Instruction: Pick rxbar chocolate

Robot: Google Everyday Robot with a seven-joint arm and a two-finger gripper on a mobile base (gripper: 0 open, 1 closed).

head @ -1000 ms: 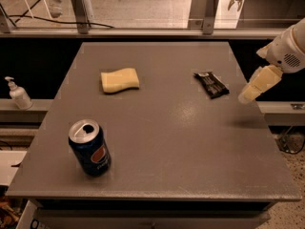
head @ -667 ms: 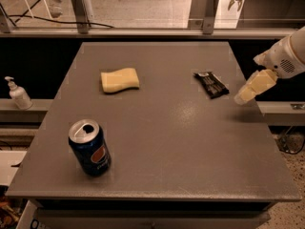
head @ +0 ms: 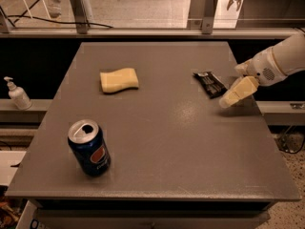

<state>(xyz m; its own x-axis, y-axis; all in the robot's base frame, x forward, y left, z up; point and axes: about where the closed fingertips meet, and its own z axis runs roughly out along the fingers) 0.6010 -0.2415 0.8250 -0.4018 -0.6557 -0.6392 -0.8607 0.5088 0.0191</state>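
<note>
The rxbar chocolate (head: 209, 84) is a small flat bar in a glossy black wrapper. It lies on the grey table (head: 157, 128), in the right half toward the back. My gripper (head: 228, 100) comes in from the right edge on a white arm. Its pale fingers hang just right of and slightly nearer than the bar, a little above the table. It holds nothing.
A yellow sponge (head: 118, 80) lies at the back left of the table. A blue soda can (head: 89, 148) stands upright at the front left. A white pump bottle (head: 17, 94) stands on a ledge left of the table. A railing runs behind the table.
My gripper has moved left and slightly down, closer to the black bar. Nothing on the table has moved.
</note>
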